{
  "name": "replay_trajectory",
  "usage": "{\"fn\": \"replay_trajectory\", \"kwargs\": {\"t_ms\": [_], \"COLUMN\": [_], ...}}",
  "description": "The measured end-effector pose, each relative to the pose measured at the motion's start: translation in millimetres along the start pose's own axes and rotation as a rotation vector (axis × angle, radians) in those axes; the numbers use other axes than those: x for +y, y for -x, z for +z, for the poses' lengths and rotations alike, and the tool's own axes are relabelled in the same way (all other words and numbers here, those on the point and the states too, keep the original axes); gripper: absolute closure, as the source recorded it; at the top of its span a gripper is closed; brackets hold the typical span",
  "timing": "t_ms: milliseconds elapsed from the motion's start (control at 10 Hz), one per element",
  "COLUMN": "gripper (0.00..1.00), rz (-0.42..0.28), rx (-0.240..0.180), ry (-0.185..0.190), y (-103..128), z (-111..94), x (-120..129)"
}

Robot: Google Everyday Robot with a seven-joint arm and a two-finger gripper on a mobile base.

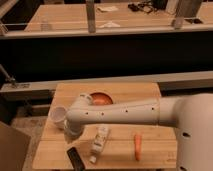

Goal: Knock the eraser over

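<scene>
The eraser (76, 158) is a small dark block lying flat on the wooden table (150, 95), near the front left edge. My white arm reaches across the table from the right and bends down at its left end. My gripper (70, 134) is at that end, just above and behind the eraser and apart from it. The arm's bulk hides most of the gripper.
A white bottle (99, 140) lies on its side just right of the eraser. An orange carrot (137, 146) lies further right. A white cup (58, 116) stands at the left behind the arm. An orange bowl (101, 98) sits behind the arm. A railing and a dark drop lie beyond the table.
</scene>
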Motion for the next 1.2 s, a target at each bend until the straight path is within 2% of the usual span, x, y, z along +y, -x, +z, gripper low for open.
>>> {"fn": "replay_trajectory", "kwargs": {"t_ms": [400, 1200], "gripper": [0.96, 0.96], "rz": [0.032, 0.029], "rx": [-0.008, -0.009], "ry": [-0.012, -0.011], "y": [-4.4, -3.2], "z": [-2.2, -1.8], "x": [6.4, 5.9]}}
